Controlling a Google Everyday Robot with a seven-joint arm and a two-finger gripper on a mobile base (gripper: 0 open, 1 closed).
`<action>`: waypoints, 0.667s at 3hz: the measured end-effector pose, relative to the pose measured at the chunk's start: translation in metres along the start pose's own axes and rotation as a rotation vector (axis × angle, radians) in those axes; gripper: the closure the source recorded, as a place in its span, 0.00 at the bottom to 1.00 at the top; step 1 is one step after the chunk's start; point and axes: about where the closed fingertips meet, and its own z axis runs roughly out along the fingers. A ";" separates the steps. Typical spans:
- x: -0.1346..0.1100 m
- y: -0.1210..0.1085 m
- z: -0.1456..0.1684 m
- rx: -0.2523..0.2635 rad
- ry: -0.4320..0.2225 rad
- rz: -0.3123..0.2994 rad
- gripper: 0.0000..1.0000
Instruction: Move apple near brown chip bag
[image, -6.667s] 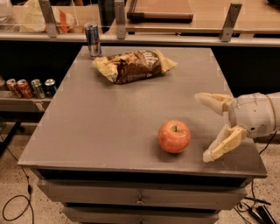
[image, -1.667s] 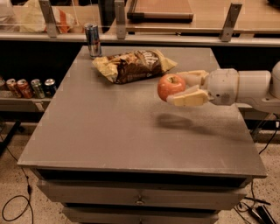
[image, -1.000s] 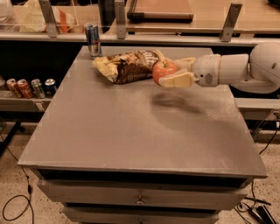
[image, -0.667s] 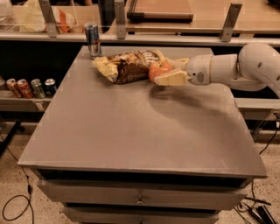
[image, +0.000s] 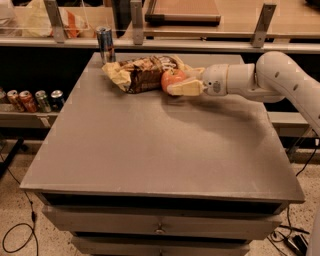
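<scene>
The apple (image: 172, 80) is red-orange and sits between the pale fingers of my gripper (image: 181, 81), which is shut on it. The gripper holds it low at the back of the grey table (image: 165, 145), right at the right end of the brown chip bag (image: 145, 72). The bag is wrinkly, dark brown with pale yellow ends, and lies at the table's far middle. I cannot tell whether the apple rests on the table or touches the bag. My white arm (image: 270, 77) reaches in from the right.
A blue-and-silver can (image: 105, 44) stands upright at the table's far left corner, just behind the bag. Several cans (image: 30, 99) sit on a low shelf to the left. A counter with metal posts (image: 137, 22) runs behind the table.
The gripper took hold of the apple at the front right, lifted it and carried it back and left to the chip bag's right end. It has sunk slightly lower over the last second.
</scene>
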 end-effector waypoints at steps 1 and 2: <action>0.002 -0.002 0.007 -0.010 -0.004 0.008 0.83; 0.002 -0.002 0.007 -0.010 -0.004 0.008 0.59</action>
